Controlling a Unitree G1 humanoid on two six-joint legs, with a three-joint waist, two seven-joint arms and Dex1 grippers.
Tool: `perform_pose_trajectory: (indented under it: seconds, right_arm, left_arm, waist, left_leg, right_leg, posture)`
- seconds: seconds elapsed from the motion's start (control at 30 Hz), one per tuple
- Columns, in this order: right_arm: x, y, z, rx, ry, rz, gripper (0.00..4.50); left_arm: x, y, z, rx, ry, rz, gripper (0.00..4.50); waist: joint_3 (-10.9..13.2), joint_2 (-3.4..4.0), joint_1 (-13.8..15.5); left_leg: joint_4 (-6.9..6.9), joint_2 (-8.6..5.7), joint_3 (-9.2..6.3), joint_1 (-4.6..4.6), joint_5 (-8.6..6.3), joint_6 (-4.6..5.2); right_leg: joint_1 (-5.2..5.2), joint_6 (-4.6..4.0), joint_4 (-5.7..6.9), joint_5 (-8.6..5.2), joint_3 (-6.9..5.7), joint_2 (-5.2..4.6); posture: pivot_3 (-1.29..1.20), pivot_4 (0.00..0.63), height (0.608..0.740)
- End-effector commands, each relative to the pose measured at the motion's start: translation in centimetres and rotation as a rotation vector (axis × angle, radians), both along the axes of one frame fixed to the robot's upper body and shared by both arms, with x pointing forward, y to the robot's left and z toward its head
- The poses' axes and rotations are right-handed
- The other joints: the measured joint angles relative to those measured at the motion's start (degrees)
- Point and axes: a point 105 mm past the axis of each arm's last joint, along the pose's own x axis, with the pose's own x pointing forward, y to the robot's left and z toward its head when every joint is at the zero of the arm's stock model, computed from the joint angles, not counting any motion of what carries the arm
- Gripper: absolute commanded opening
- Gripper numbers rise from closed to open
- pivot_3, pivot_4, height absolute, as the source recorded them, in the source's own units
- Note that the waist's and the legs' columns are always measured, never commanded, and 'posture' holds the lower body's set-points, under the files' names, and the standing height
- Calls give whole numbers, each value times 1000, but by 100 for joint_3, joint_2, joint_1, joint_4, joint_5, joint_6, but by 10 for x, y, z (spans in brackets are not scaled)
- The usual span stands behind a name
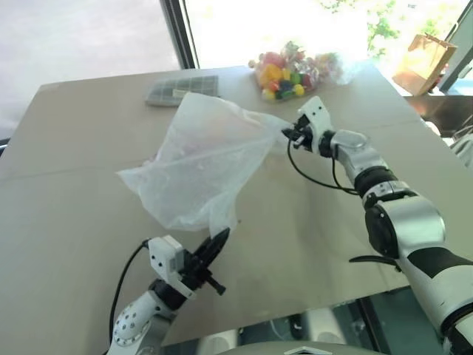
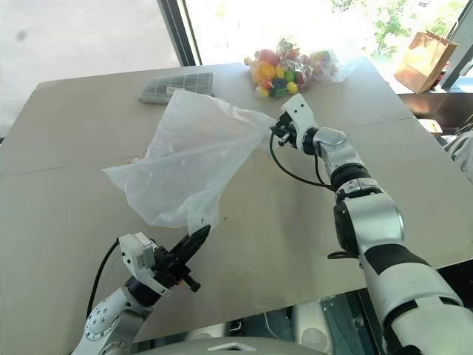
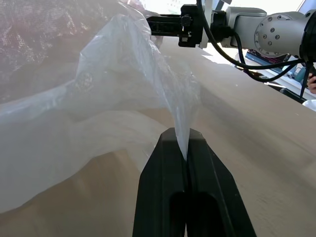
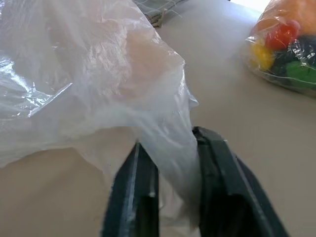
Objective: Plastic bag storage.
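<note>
The plastic bag [image 1: 203, 159], crinkly and translucent white, hangs stretched above the tan table [image 1: 66, 244] between my two grippers. My left gripper [image 1: 219, 240] is near the table's front edge, shut on the bag's lower tip; the left wrist view shows the film pinched between its black fingers [image 3: 163, 163]. At the far right end of the bag, my right gripper [image 1: 290, 133] is closing on a bunched corner, and the film runs between its fingers [image 4: 136, 173] in the right wrist view. The bag's middle sags toward the table.
A small clear bag of colourful balls [image 1: 292, 70] lies at the table's far edge, just behind my right gripper. A grey gridded cloth [image 1: 181, 89] sits at the back centre. Beyond the table on the right stands a brown paper bag [image 1: 425, 63].
</note>
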Motion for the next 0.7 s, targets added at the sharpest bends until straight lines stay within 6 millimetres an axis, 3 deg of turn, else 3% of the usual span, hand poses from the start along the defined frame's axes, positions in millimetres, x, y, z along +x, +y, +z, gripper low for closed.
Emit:
perform_pose_trajectory:
  seconds: [0.03,0.2,0.33,0.43,0.57,0.63,0.7]
  right_arm:
    - [1,-11,4,-38,-10,-2,24]
    - [-7,-25,-19,-74,108,27,24]
    - [-29,-21,-15,79,299,226,24]
    - [-53,-19,8,248,397,415,24]
    - [-75,-19,45,434,420,523,24]
    - [-85,-27,91,576,341,582,24]
    - [-92,-35,125,678,283,610,24]
  left_arm:
    - [-2,1,17,3,-66,-4,0]
    - [4,4,22,13,-80,-23,0]
    - [20,18,45,-1,-135,-12,0]
    - [35,31,84,-74,-209,-28,0]
    - [51,43,127,-136,-267,-58,0]
    - [72,60,179,-224,-361,-17,0]
    - [83,70,217,-275,-426,-11,0]
  waist:
    - [0,0,0]
    - [0,0,9]
    - [1,1,13]
    - [1,2,70]
    - [1,2,121]
    - [14,0,180]
    - [47,-15,263]
  left_leg:
    - [0,0,0,0,0,0]
    - [0,-1,-1,0,0,0]
    - [0,0,-3,0,0,0]
    - [5,1,-13,-3,0,0]
    - [6,-3,-49,-4,0,0]
    - [7,-6,-55,-8,0,0]
    - [22,-9,-81,-25,5,-8]
  right_leg:
    - [0,0,0,0,0,0]
    - [1,0,0,0,-1,0]
    - [1,0,1,0,-1,1]
    - [1,1,6,1,-9,1]
    - [7,2,5,2,-12,-5]
    - [7,3,3,2,-16,-4]
    - [7,1,18,2,-52,-1]
  posture:
    - [0,150,740]
    - [0,150,740]
    - [0,150,740]
    - [0,150,740]
    - [0,150,740]
    - [0,150,740]
    - [0,150,740]
